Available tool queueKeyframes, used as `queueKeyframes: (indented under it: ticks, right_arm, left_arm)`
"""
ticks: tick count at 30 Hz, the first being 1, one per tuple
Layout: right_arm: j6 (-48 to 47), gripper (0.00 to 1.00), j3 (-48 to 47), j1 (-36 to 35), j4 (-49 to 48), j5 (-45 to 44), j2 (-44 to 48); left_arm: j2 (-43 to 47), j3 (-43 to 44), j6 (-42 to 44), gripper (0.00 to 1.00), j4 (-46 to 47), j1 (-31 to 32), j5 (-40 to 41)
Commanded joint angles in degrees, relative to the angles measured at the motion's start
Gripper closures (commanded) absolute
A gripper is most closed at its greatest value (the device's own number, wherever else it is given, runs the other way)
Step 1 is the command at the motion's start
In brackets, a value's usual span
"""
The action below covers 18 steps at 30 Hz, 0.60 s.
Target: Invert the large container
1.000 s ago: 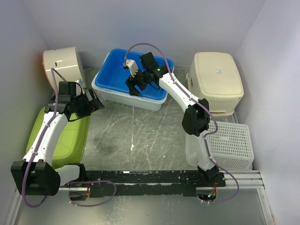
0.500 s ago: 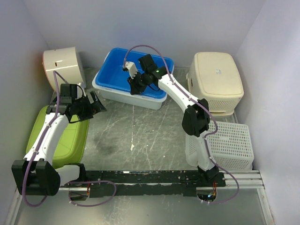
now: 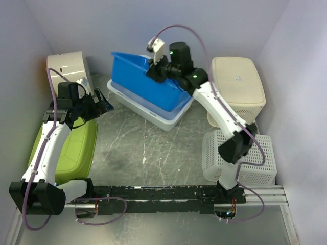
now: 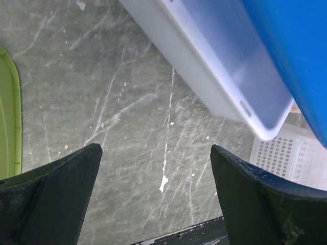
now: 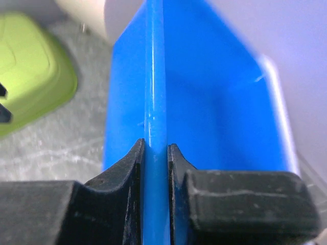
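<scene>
The large blue container [image 3: 143, 79] stands tilted at the back centre, its front side raised out of a white tub [image 3: 153, 115] that lies under it. My right gripper [image 3: 156, 69] is shut on the container's rim; in the right wrist view the blue rim [image 5: 155, 102] runs straight between the two pads of that gripper [image 5: 155, 150]. My left gripper [image 3: 99, 104] hovers open just left of the tub, holding nothing. Its wrist view shows the open gripper [image 4: 156, 148] over bare table, with the white tub [image 4: 204, 66] and blue container [image 4: 296, 51] above right.
A green lid [image 3: 71, 153] lies at the left under the left arm. A cream round bin [image 3: 66, 69] stands at the back left. A beige tub [image 3: 235, 87] sits upside down at the back right, with a white lattice basket [image 3: 250, 158] in front of it.
My right gripper shut on the blue container's rim and rose, tipping the container up out of the white tub. The left arm rose slightly, still open.
</scene>
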State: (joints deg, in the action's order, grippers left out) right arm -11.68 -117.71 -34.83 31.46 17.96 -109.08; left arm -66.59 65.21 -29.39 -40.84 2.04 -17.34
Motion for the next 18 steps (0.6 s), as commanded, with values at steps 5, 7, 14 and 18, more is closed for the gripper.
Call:
queueKeyframes:
  ticks: [5, 7, 14, 18]
  right_arm:
    - [11.2, 1.0, 6.4, 0.4, -21.7, -7.9, 16.8]
    - [12.9, 1.0, 8.9, 0.4, -23.1, -7.8, 19.6]
    - [20.7, 1.0, 11.3, 0.4, -22.2, -3.6, 26.5]
    - [24.3, 1.0, 13.1, 0.3, -22.2, -2.7, 31.5]
  left_arm:
    - [0.8, 7.9, 1.0, 0.01, -3.7, -0.4, -0.7]
    - [1.0, 9.8, 1.0, 0.01, -3.8, -0.5, -0.9]
    - [-0.3, 20.2, 3.1, 0.01, -7.4, -0.8, 1.6]
    - [1.1, 24.9, 4.6, 0.01, -7.6, -0.8, 3.4]
